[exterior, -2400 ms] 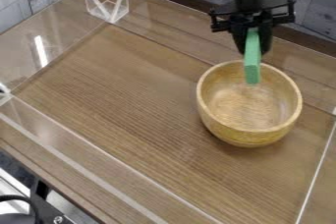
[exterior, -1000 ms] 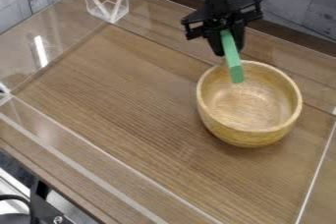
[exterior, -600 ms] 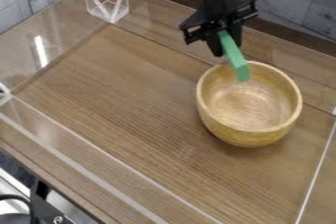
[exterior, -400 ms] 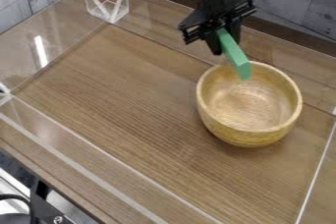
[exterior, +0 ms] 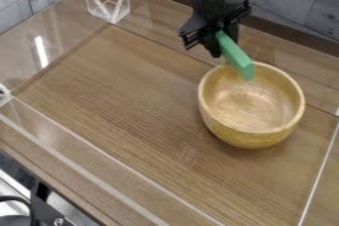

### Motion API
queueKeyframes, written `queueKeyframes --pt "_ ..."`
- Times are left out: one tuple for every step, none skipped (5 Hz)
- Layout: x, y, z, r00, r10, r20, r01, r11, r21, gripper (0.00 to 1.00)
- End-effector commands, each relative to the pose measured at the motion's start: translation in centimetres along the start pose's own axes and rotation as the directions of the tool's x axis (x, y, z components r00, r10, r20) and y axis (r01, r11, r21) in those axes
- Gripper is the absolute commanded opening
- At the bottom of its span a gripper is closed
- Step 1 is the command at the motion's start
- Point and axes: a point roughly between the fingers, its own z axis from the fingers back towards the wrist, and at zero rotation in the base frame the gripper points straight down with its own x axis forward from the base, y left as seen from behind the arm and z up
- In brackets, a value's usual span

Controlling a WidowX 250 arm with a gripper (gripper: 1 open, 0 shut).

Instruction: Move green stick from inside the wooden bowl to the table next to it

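The green stick point(exterior: 239, 57) hangs tilted in the air, its lower end over the far left rim of the wooden bowl point(exterior: 252, 103). My black gripper point(exterior: 217, 34) is shut on the stick's upper end, just above and behind the bowl's left side. The bowl stands at the right of the brown wood-grain table point(exterior: 119, 101), and its pale interior holds nothing.
Low clear plastic walls point(exterior: 54, 32) edge the tabletop. A small clear bracket point(exterior: 106, 5) stands at the far left corner. Bare table surface lies to the left of and in front of the bowl.
The gripper has rolled with the stick in it, so the stick now slants more to the right. Compared with the oldest frame, it has shifted left, off the bowl's middle.
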Motion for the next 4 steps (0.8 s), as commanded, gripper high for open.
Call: queueKeyframes --pt "0.81 -1.42 2.47 0.997 0.034 0.069 -0.029 0.997 -0.077 0.0" --pt "0.98 -1.18 2.31 0.993 0.076 0.086 -0.069 0.994 -0.083 0.0" --pt "1.07 -0.98 2.13 0.989 0.11 0.098 -0.101 0.991 -0.089 0.0" --pt "1.25 -0.83 1.88 0.983 0.147 0.113 -0.136 0.986 -0.096 0.0"
